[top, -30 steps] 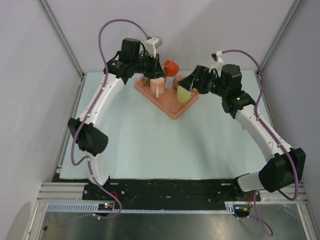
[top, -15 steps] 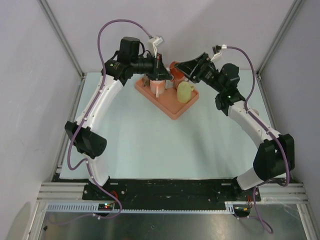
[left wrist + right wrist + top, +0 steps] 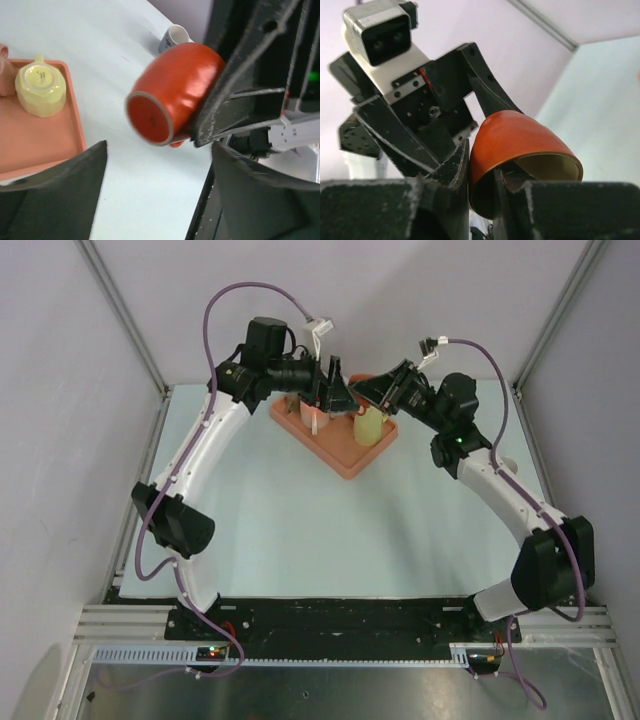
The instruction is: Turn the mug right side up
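Note:
The orange mug (image 3: 172,90) hangs in the air on its side, its base turned toward the left wrist camera. My right gripper (image 3: 482,185) is shut on its rim (image 3: 515,137), one finger (image 3: 455,170) outside the wall and the other inside the mouth. My left gripper (image 3: 160,195) stands open just beyond the base, its fingers apart from the mug. From above, both grippers meet over the tray's back edge, and only a sliver of the orange mug (image 3: 346,390) shows between the left gripper (image 3: 335,392) and the right gripper (image 3: 366,392).
A salmon tray (image 3: 345,455) holds an upside-down yellow mug (image 3: 368,423) and a pink mug (image 3: 313,412). In the left wrist view a small white cup (image 3: 175,37) stands on the table beyond the tray (image 3: 75,125). Grey walls close in behind.
The left gripper held the orange mug and has now opened off it. The right gripper swung up from the yellow mug, met it and shut on the orange mug's rim.

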You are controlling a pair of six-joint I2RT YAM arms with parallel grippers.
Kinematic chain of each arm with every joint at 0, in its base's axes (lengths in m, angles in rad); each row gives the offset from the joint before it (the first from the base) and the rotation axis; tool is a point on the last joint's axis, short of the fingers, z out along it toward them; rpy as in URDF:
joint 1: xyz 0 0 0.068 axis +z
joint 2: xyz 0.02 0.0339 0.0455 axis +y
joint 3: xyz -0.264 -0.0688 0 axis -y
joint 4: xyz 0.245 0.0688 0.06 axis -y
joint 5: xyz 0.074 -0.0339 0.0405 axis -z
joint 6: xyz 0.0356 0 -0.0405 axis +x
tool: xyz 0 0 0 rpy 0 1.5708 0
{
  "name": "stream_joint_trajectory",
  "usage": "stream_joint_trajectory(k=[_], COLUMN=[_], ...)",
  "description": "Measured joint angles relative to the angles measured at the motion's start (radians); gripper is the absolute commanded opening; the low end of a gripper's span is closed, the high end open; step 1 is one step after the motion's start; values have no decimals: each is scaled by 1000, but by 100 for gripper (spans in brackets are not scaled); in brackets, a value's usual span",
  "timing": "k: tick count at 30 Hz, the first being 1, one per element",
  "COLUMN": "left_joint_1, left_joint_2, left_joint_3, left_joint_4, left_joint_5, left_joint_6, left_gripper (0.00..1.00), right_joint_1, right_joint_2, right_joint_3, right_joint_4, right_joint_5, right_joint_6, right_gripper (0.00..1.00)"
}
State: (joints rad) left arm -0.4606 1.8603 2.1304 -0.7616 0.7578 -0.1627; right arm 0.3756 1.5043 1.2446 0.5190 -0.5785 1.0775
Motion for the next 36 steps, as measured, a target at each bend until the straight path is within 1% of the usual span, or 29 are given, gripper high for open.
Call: stream_joint_trajectory(k=[2,5,8,10,11,12,14,17,19,22,25,28,30,34,36], left_joint_1=[4,18,33,40,42,43,45,44,44,44,42,38,37,36,37], left_joint_2=[-5,-36,-77,-101,-109,-120,-134,-149,-152,-152,-152,-153,-153,-153,-153], left_joint_3=[-17,-87,-171,-214,-227,-245,-268,-305,-324,-349,-362,-370,-377,-388,-391], left_joint_4=[2,-3,-16,-26,-32,-36,-40,-44,-47,-50,-55,-56,-56,-56,-56], left_joint_5=[-27,-113,-267,-377,-419,-473,-539,-604,-631,-655,-668,-674,-674,-674,-671], left_joint_6=[18,62,134,183,201,225,254,288,301,314,327,334,341,354,365], left_gripper=[99,99,100,100,100,100,100,100,100,100,100,100,100,100,100], right_joint_1=[-3,6,45,92,107,153,217,301,359,430,463,468,468,466,461], right_joint_2=[-43,-137,-217,-230,-228,-205,-147,-48,14,93,152,183,193,214,214], right_joint_3=[-2,0,7,20,23,29,29,6,-31,-71,-82,-119,-147,-168,-168], right_joint_4=[-130,-401,-669,-823,-866,-973,-1120,-1264,-1314,-1339,-1323,-1258,-1227,-1201,-1193], right_joint_5=[40,176,361,478,506,589,692,782,806,798,781,739,715,686,679], right_joint_6=[-83,-272,-454,-546,-567,-616,-656,-673,-672,-667,-662,-659,-658,-660,-660], right_gripper=[0,0,0,0,0,0,0,0,0,0,0,1,9,29,43])
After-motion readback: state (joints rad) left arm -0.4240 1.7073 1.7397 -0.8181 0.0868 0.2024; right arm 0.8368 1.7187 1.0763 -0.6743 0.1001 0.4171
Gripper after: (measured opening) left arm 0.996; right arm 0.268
